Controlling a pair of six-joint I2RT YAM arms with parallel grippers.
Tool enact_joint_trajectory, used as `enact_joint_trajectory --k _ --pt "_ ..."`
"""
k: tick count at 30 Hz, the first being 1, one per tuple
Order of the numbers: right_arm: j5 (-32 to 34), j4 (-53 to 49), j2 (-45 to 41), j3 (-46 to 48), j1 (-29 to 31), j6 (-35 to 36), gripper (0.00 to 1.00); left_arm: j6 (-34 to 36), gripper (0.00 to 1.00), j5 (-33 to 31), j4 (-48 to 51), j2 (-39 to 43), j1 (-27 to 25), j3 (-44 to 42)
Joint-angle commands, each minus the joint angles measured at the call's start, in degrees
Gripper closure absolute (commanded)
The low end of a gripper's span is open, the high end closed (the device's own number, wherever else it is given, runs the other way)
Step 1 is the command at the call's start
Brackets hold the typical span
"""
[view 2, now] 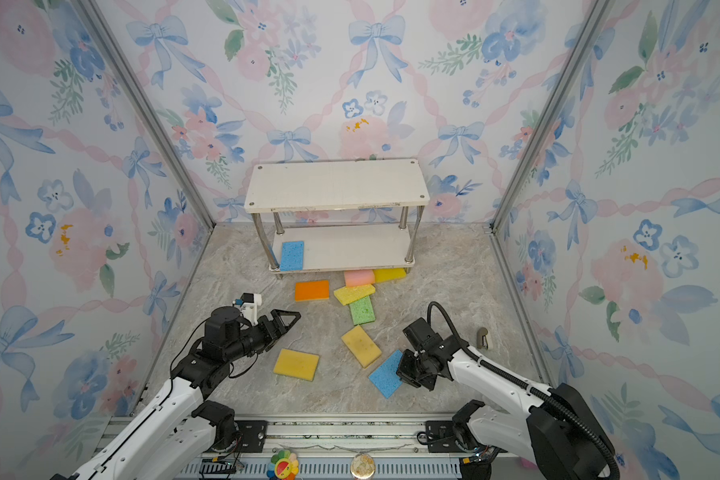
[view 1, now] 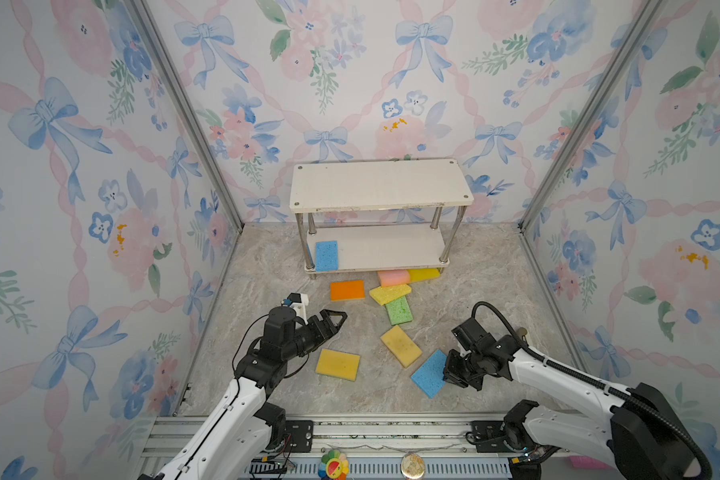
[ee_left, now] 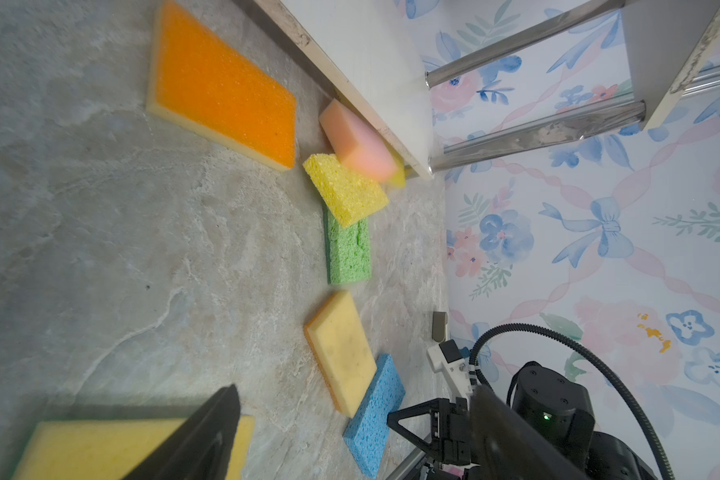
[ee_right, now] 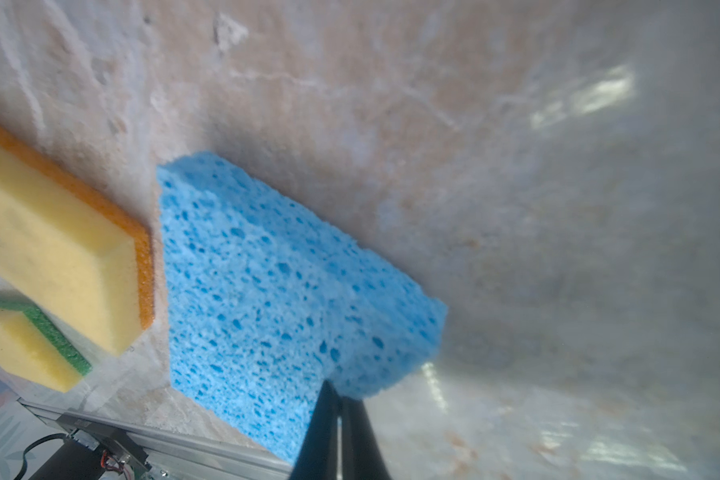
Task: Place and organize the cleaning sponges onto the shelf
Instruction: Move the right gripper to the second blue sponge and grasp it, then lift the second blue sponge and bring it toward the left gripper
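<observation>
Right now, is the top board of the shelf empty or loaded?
Empty. In both top views the shelf's top board is bare white; nothing lies on it.

I see a marbled table (view 1: 495, 291) with the shelf (view 1: 381, 183) standing at its back edge. On the shelf's lower board (view 1: 391, 249) a blue sponge (view 1: 326, 255) lies flat at the left end. On the table, a pink sponge (view 1: 393, 277) and a yellow sponge (view 1: 424, 274) sit against the shelf's front edge. An orange sponge (view 1: 347, 289) lies near the shelf, beside the pink one. Just in front of the pink one, a lemon sponge (view 1: 390, 294) overlaps a green sponge (view 1: 399, 311). Farther from the shelf lie a tan sponge (view 1: 400, 345) and a second blue sponge (view 1: 429, 374) just beside it. A golden sponge (view 1: 337, 364) lies apart from them, toward the shelf's left end.
</observation>
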State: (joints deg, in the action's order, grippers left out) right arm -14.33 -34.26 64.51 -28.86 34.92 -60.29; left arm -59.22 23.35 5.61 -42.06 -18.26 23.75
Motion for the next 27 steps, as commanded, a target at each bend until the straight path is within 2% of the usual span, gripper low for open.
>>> enact_joint_trajectory --k 1,10,17,22,27 --pt "0.61 -2.19 0.32 -1.47 -0.38 1.54 1.00 -0.11 0.11 -0.42 -0.87 0.43 -0.22 -0.03" --pt "3.66 -8.94 -2.04 -8.36 -0.81 8.24 1.00 2.07 0.11 1.61 -1.12 -0.78 -0.26 1.32" --pt "3.57 -13.97 -2.89 -13.85 -4.75 16.30 1.00 2.88 0.12 4.31 -3.99 -1.47 -0.35 2.64" --pt "1.78 -16.13 -2.28 -20.15 -8.02 23.58 1.00 2.45 0.12 7.02 -7.10 -1.35 -0.51 2.45" --pt "-5.21 -16.85 4.27 -29.90 -9.16 31.74 1.00 1.99 0.13 10.54 -10.52 -3.18 -0.79 2.83"
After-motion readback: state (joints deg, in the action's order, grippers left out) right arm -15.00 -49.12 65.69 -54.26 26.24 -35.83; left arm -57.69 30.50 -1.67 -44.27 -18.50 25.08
